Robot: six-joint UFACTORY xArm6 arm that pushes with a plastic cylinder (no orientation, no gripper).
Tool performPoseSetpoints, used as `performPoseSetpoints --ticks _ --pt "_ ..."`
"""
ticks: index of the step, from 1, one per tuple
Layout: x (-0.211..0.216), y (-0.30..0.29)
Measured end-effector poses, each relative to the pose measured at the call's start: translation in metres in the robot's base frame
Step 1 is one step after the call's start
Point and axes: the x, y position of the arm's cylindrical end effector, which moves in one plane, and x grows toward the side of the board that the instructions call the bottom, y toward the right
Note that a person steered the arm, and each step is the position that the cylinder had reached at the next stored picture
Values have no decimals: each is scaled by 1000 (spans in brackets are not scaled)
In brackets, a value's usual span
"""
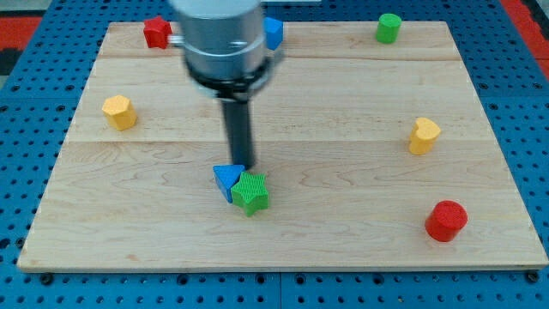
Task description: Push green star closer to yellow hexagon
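Wooden counter (343, 215) under everything; no pincer fitted, only a dark rod, my tip (243, 166) just at 12 o'clock of green star (251, 192); star compact, no clear long axis or heading, touching blue triangle (226, 180) at 10 o'clock; yellow hexagon (119, 112) well apart, same bearing.

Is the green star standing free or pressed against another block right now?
Pressed. The green star touches the blue triangular block on the view's left, no gap between them. My tip sits just above both.
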Motion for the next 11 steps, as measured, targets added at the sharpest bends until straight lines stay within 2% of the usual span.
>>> performPoseSetpoints --ticks 1,2,3,4,5,6,7,8,10,11 --pt "0 40" --pt "22 36" --pt "73 31" --pt "75 -8" --pt "44 13" --pt "5 8" --pt "32 -34" --pt "14 -73" --pt "-40 -98" --pt "-37 -137"
